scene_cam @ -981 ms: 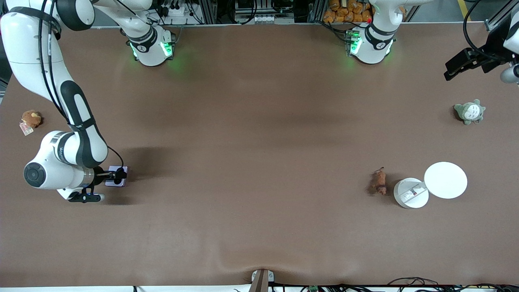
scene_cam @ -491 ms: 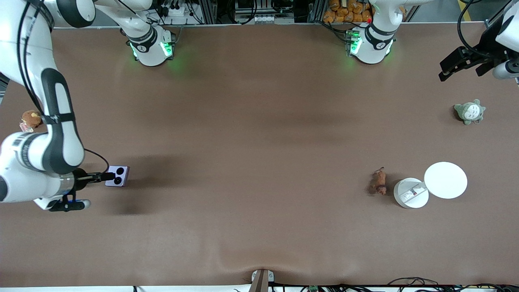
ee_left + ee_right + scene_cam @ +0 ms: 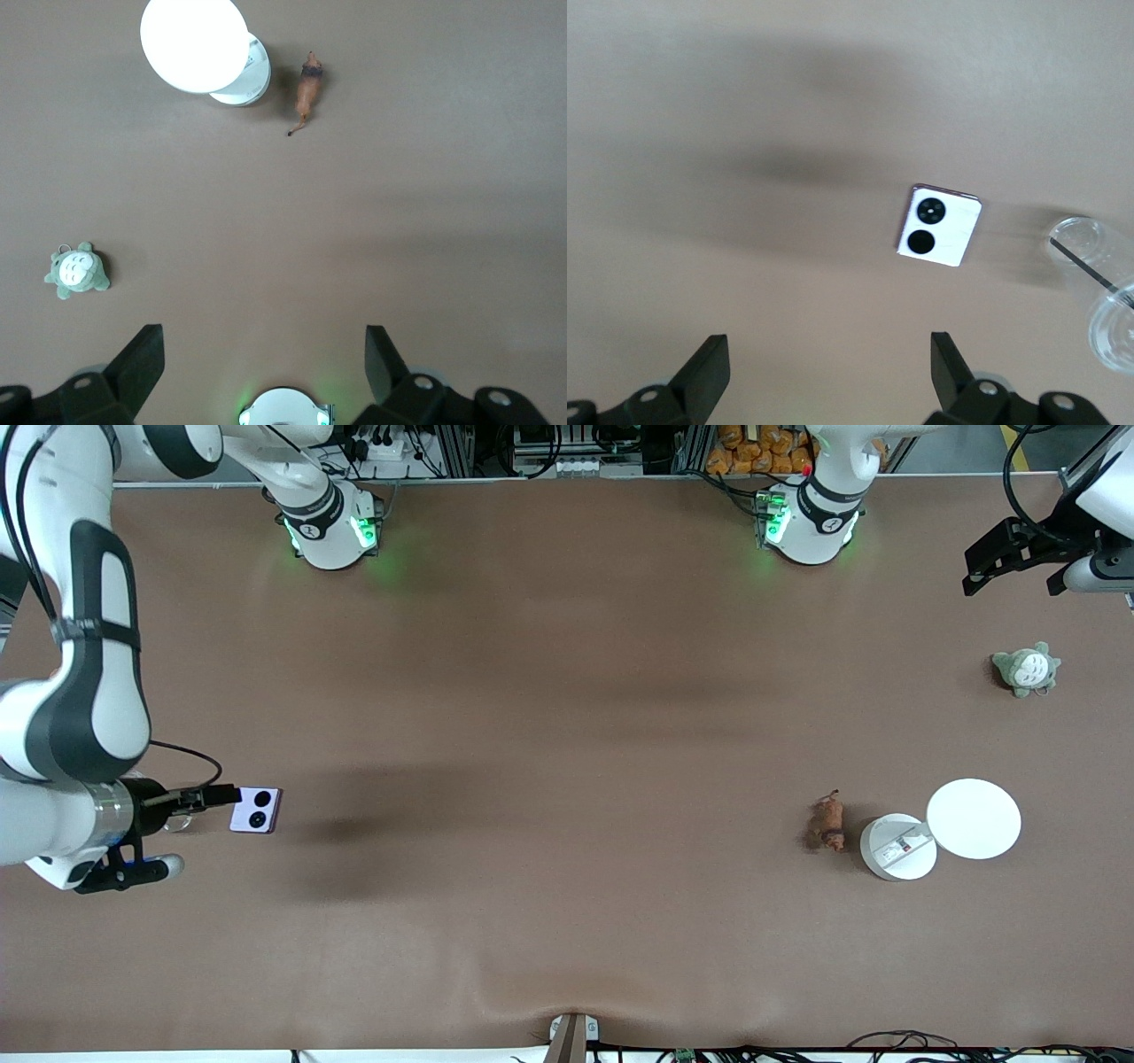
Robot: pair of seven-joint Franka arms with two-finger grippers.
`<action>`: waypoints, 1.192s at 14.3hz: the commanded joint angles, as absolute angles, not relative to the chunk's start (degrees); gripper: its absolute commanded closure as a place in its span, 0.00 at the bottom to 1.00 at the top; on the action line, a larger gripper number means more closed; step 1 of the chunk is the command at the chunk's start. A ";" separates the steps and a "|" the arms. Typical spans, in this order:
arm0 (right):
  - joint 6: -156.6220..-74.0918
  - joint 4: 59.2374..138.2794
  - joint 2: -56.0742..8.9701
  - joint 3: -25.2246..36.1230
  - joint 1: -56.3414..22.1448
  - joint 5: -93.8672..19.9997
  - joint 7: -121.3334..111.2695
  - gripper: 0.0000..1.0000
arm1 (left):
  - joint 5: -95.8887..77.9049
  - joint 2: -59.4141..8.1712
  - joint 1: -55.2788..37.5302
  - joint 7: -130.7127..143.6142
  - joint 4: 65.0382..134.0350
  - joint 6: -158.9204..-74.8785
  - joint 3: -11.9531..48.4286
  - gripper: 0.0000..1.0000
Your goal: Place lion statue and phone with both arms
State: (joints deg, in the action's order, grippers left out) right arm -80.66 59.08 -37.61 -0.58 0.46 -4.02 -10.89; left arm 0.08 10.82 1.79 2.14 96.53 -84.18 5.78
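The lavender phone point(image 3: 256, 810) lies flat on the table with its two black camera circles up, and it also shows in the right wrist view point(image 3: 939, 225). My right gripper point(image 3: 220, 794) is open and empty, held high, off to the side of the phone toward the right arm's end of the table; its jaws point(image 3: 828, 354) stand wide apart. The reddish-brown lion statue point(image 3: 829, 821) lies on the table beside the white lamp, and it also shows in the left wrist view point(image 3: 307, 86). My left gripper point(image 3: 1010, 560) is open and empty, high over the table's corner near the left arm's end, and it shows in the left wrist view point(image 3: 264, 350).
A white lamp stands with its round glowing disc above its base. A grey-green plush point(image 3: 1026, 669) lies near the left arm's end of the table. A clear round cup point(image 3: 1099, 292) shows near the phone in the right wrist view.
My right gripper has drawn back from the phone toward the right arm's end of the table, leaving the phone uncovered on the table. The left gripper has shifted slightly.
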 commanded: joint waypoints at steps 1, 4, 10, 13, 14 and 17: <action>-77.18 58.36 -32.53 -0.53 -0.35 -2.37 -10.64 0.00 | 0.44 11.60 2.20 1.23 96.68 -82.09 6.06 0.00; -75.94 59.50 -26.12 -0.53 0.09 -2.55 -4.85 0.00 | 0.44 11.51 2.20 1.14 96.24 -82.00 5.98 0.00; -73.39 69.23 -13.30 -0.62 3.86 -5.25 -4.48 0.00 | 0.44 11.34 2.28 1.14 95.45 -81.91 5.80 0.00; -73.57 76.01 -6.00 -0.88 3.25 -4.66 -4.48 0.00 | 0.53 11.34 2.81 1.05 95.01 -81.83 5.80 0.00; -73.56 77.50 -4.06 -1.14 2.73 -2.57 -4.40 0.00 | 0.53 11.25 2.99 0.97 95.01 -81.83 5.80 0.00; -73.92 82.35 0.34 -1.14 0.88 -0.53 -4.31 0.00 | 0.53 10.90 3.08 1.05 94.66 -81.83 5.80 0.00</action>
State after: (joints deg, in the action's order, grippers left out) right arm -72.24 76.13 -4.30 -0.88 1.75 -2.33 -4.92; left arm 0.09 10.86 2.61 2.10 95.69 -82.92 5.62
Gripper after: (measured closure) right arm 0.000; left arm 0.000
